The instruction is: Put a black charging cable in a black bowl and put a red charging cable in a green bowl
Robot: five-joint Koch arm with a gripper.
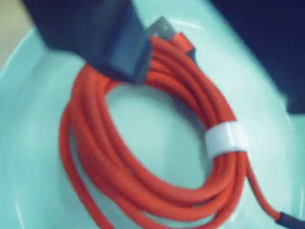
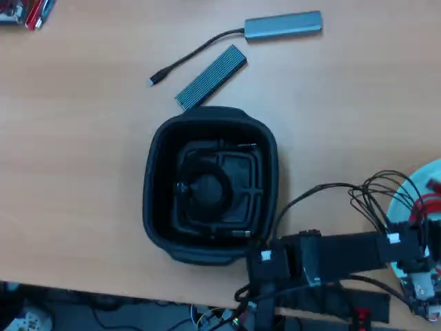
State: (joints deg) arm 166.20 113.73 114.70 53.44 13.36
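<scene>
In the wrist view the tool [image 1: 125,57] shows as two dark, blurred fingers coming in from the top left and top right. The left finger's tip lies over the upper left part of the red cable [image 1: 157,157]. The two fingers are well apart, so the tool is open and does not grip the cable.

The red cable is a neat coil of several turns, bound on its right side by a white band [image 1: 227,140]. A metal plug [image 1: 164,29] sticks out at the top of the coil, just right of the left finger, and a loose end with a dark tip runs off at the lower right. The coil lies inside the pale green bowl [image 1: 33,157], whose floor shows through the middle of the coil.

In the overhead view the arm [image 2: 344,252] stretches from near centre to the right edge of the wooden worktop [image 2: 76,158]. There the green bowl [image 2: 413,181] is cut by the frame, with a bit of red [image 2: 433,201] in it; the tool itself is not clear there.

Left of the arm, mid-worktop, sits the black bowl [image 2: 210,186] with the black cable [image 2: 207,189] coiled inside. At the far side lie a ribbed grey bar [image 2: 211,76] and a grey hub [image 2: 283,25] with its dark lead.
</scene>
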